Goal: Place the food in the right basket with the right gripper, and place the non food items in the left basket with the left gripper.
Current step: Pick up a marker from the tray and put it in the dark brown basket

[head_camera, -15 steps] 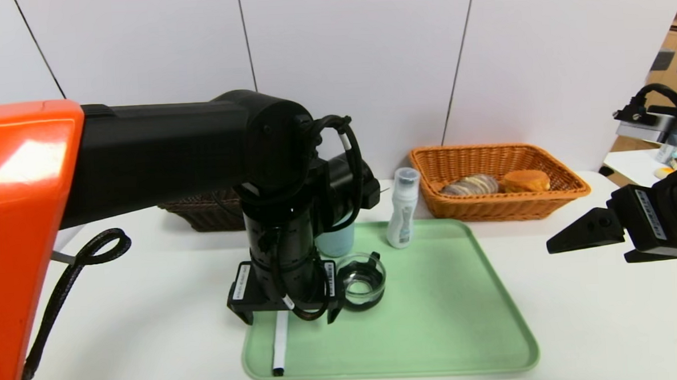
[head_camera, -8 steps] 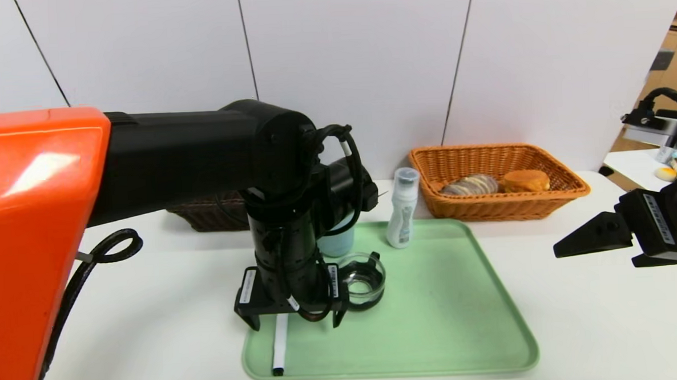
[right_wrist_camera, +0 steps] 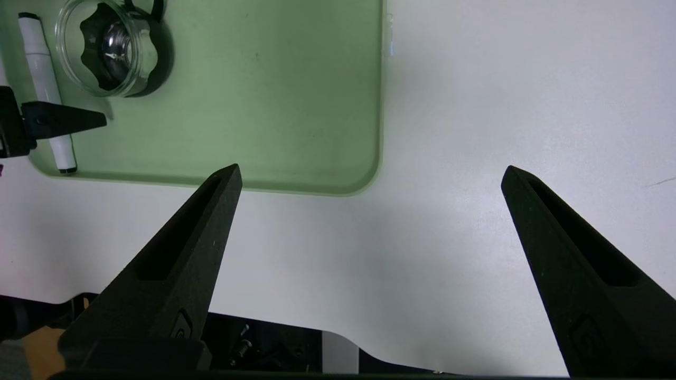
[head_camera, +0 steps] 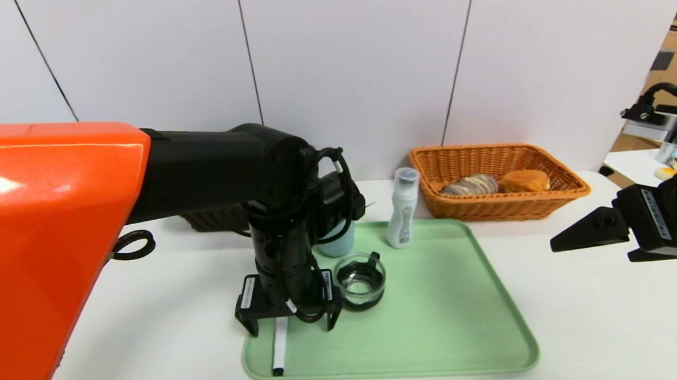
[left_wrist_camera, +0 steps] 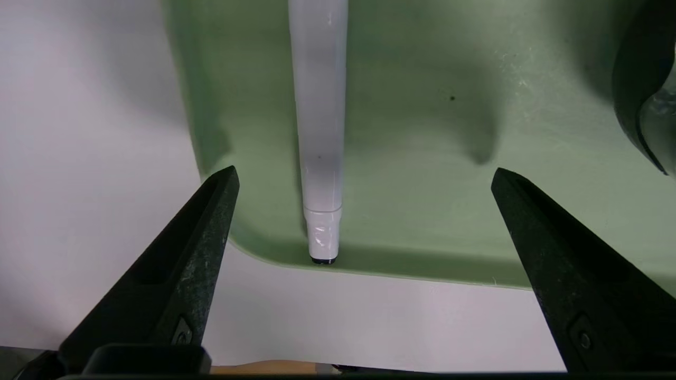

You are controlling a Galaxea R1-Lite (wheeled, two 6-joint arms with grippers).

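A white marker (head_camera: pixel 279 348) lies at the front left of the green tray (head_camera: pixel 436 323). My left gripper (head_camera: pixel 291 328) hangs open just above it, one finger on each side; the marker (left_wrist_camera: pixel 319 132) runs between the fingers in the left wrist view. A glass cup (head_camera: pixel 360 279) with a black holder, a light-blue cup (head_camera: pixel 336 242) and a white bottle (head_camera: pixel 402 209) stand on the tray. The orange right basket (head_camera: pixel 498 178) holds two breads (head_camera: pixel 495 182). The dark left basket (head_camera: pixel 214 217) is mostly hidden by my left arm. My right gripper (head_camera: pixel 589 239) is open and empty, right of the tray.
The white table (head_camera: pixel 579 328) extends right of the tray; its front edge shows in the right wrist view (right_wrist_camera: pixel 317 322). A wall stands close behind the baskets. Another table with small items is at the far right (head_camera: pixel 640 162).
My left gripper has come down closer to the marker, still open. My right gripper has shifted only slightly at the right side.
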